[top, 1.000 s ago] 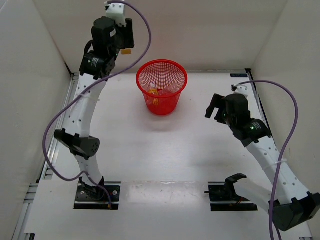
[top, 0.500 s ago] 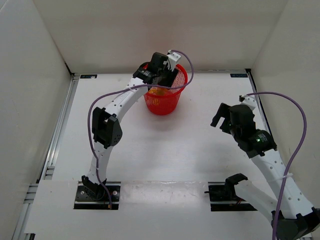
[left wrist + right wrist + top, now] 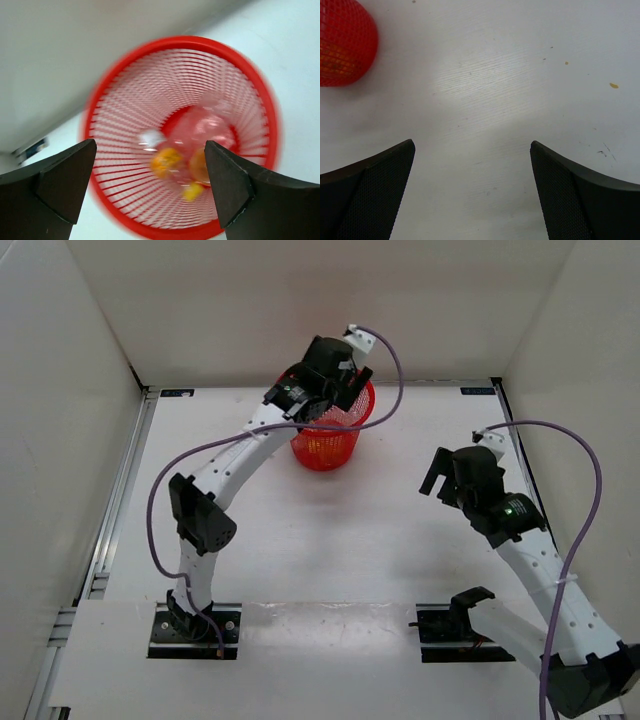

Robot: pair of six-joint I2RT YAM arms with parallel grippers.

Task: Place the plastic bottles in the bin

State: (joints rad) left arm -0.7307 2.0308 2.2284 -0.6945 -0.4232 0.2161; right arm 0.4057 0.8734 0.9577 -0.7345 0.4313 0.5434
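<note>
Bottles (image 3: 167, 161) lie inside the bin (image 3: 175, 41), just below the left gripper (image 3: 150, 145) (fingers (image 3: 50, 185) apart); right gripper (image 3: 472, 144) also spread.

The top external camera sat above and behind the arm bases, looking down and forward across the table (image 3: 330, 540), with the bin (image 3: 325, 452) toward 12 o'clock. The left wrist camera hung close over the bin (image 3: 267, 107), facing into its mouth. The right wrist camera faced down at the table (image 3: 510, 90) from farther off, with the bin (image 3: 342, 47) at 10 o'clock. All three views shared the bin.
</note>
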